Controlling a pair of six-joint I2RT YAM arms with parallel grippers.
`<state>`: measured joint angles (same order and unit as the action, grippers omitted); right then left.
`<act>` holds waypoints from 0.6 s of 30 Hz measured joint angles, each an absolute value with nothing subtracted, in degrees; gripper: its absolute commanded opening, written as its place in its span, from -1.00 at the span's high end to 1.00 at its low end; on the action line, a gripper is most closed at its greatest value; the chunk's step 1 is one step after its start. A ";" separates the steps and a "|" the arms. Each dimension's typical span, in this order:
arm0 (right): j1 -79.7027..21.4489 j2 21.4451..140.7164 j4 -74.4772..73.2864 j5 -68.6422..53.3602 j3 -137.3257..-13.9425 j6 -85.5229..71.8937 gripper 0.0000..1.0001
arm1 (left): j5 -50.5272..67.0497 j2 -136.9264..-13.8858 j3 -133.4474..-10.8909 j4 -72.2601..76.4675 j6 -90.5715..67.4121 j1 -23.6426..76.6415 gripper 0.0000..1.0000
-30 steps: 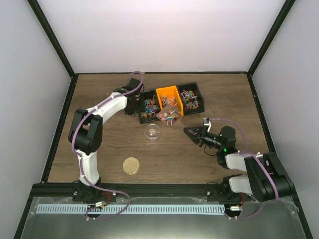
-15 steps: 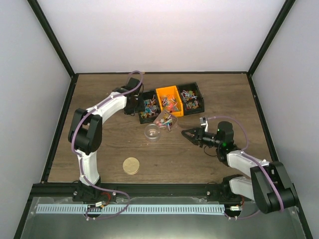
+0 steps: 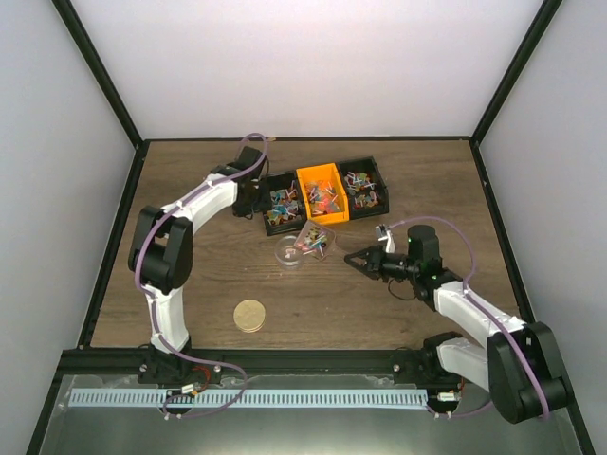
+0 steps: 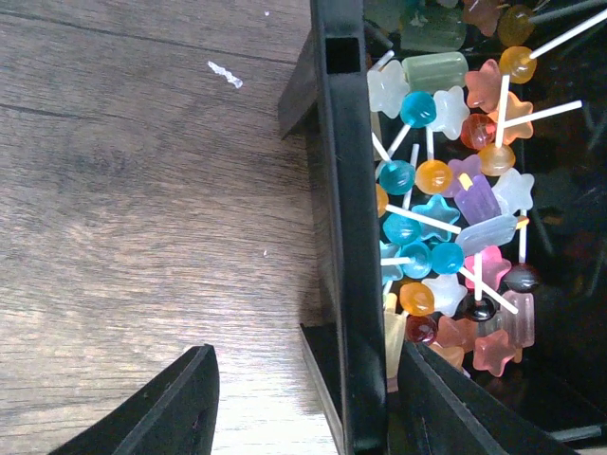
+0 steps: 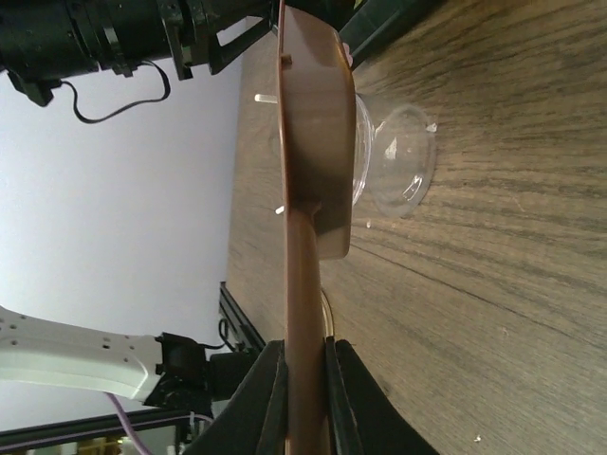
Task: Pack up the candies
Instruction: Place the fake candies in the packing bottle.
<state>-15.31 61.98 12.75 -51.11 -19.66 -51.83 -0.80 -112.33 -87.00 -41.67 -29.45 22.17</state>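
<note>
Change in right arm: against the frame a second ago, the right gripper [image 3: 351, 258] has moved slightly nearer to the arm bases, away from the bins.
Change in load: the scoop [image 3: 313, 239] with its heap of candies [image 3: 311, 241] lay against the front edge of the orange bin [image 3: 321, 180]. It is now just beside the clear cup [image 3: 287, 254], its edge overlapping the cup's rim in the top view.
Change in left arm: barely any; the left gripper [image 3: 254, 190] stays at the left end of the row of bins.
Right jaws: clamped together on the thin brown handle of the scoop [image 5: 305, 237], which the right wrist view shows edge-on between the two fingers [image 5: 270, 398].
Candies and right jaws: the scooped candies sit out beyond the fingertips, at the far end of the scoop, not between the jaws. The clear cup [image 5: 403, 171] stands on the wooden table [image 5: 512, 237] just past the scoop's bowl.
Left jaws: apart, one finger [image 4: 180, 403] on each side of the left wall of the left black bin [image 4: 340, 237].
Candies and left jaws: the candies [image 4: 446, 218] fill that bin just inside the wall, none gripped.
Other candies: the orange bin and the right black bin [image 3: 364, 171] also hold mixed-colour sweets.
Elsewhere: a round tan disc [image 3: 249, 315] lies on the table, well apart from the cup.
</note>
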 measured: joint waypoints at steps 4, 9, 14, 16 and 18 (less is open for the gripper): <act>-16.73 61.49 5.72 -48.51 -24.29 -47.37 0.99 | -0.80 -112.33 -87.00 -41.67 -29.34 21.87 -0.09; -16.88 61.32 1.06 -46.35 -28.12 -42.96 0.99 | -0.80 -112.33 -87.00 -41.65 -29.34 21.67 -0.08; -17.30 61.32 -3.31 -45.23 -28.58 -39.66 0.99 | -0.75 -112.33 -87.00 -41.65 -29.32 21.52 -0.09; -17.76 61.32 -5.30 -44.73 -29.17 -38.68 0.99 | -0.75 -112.33 -87.00 -41.65 -29.32 21.43 -0.09; -18.46 61.32 -7.18 -44.10 -30.37 -37.63 0.99 | -0.73 -112.33 -87.00 -41.65 -29.32 21.34 -0.09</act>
